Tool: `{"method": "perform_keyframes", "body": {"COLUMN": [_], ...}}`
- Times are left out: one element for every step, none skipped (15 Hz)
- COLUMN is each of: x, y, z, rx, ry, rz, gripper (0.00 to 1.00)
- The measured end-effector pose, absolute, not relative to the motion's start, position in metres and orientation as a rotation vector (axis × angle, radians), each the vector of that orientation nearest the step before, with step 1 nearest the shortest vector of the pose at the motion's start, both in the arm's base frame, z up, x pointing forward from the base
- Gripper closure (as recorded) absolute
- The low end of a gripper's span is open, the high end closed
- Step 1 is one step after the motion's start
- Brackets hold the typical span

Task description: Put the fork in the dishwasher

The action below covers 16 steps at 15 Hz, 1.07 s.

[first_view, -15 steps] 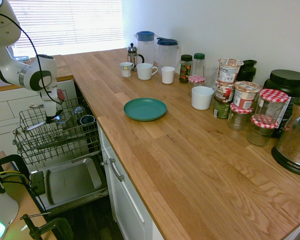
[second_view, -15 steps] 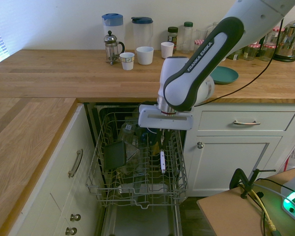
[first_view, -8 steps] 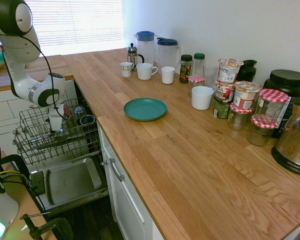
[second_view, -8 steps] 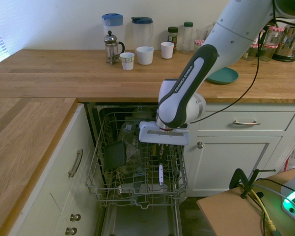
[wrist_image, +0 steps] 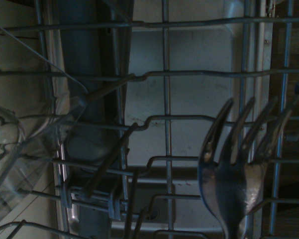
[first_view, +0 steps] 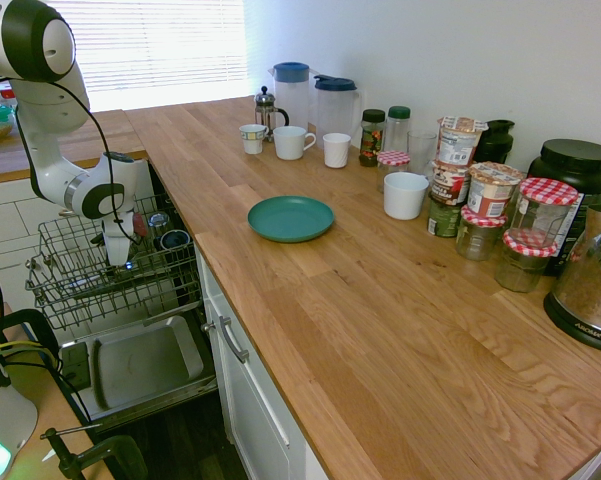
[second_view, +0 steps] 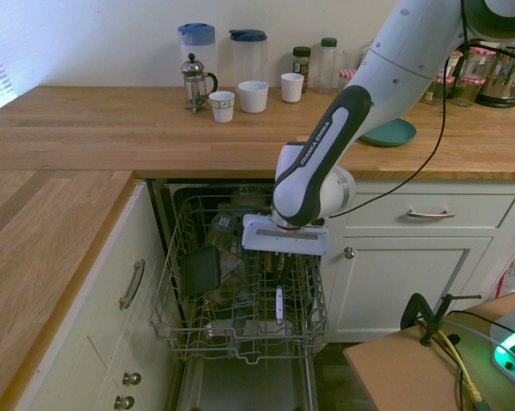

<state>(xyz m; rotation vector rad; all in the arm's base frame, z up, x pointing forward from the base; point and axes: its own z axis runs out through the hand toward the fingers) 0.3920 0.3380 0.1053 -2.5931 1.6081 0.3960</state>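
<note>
fork goes down into the rack

the fork (second_view: 278,304) is held roughly level inside the dishwasher (second_view: 240,291), tines pointing sideways over the wire grid, its handle sticking out sideways past the hand (second_view: 280,267). in the wrist view the fork (wrist_image: 239,169) shows its tines fanned out just above the rack wires, which suggests it is being laid flat on them rather than lowered into a gap. the hand appears pinched onto the fork, fingers drawn close together, though the wrist flange hides much of them in the second exterior view. held vertical like this, the utensil can slip between the grid lines without catching. the rack is pulled out over the lowered door, leaving open room from above. a dark square item (second_view: 201,270) and clear glassware (wrist_image: 25,149) already sit in the rack beside the drop point, apart from the fork. up on the table (first_view: 380,300) the teal plate (first_view: 291,218) lies bare, with mugs, jugs and jars behind it. judging by this, only the release remains.
</note>
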Motion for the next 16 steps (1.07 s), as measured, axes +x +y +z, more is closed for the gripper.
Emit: {"method": "perform_keyframes", "body": {"x": [0.392,0.392,0.392,0.391,0.392,0.392,0.392,0.392,0.39,0.386,0.38,0.374,0.365,0.358,0.353,0.35], "y": [0.338,0.339,0.34,0.341,0.342,0.344,0.347,0.35,0.352,0.355,0.358,0.36,0.361,0.361,0.359,0.358], "z": [0.105,0.105,0.106,0.106,0.107,0.109,0.114,0.121,0.131,0.144,0.158,0.174,0.189,0.203,0.216,0.229], "rx": [-2.595,-2.595,-2.597,-2.599,-2.602,-2.604,-2.606,-2.608,-2.609,-2.61,-2.609,-2.608,-2.611,-2.616,-2.62,-2.622], "ry": [1.607,1.606,1.603,1.601,1.597,1.589,1.581,1.572,1.568,1.564,1.564,1.568,1.574,1.582,1.592,1.597], "rz": [0.396,0.396,0.396,0.396,0.394,0.388,0.381,0.373,0.361,0.343,0.324,0.299,0.272,0.248,0.226,0.206], "gripper": [0.0,0.0,0.0,0.0,0.0,0.0,0.0,0.0,0.0,0.0,0.0,0.0,0.0,0.0,0.0,0.0]}}
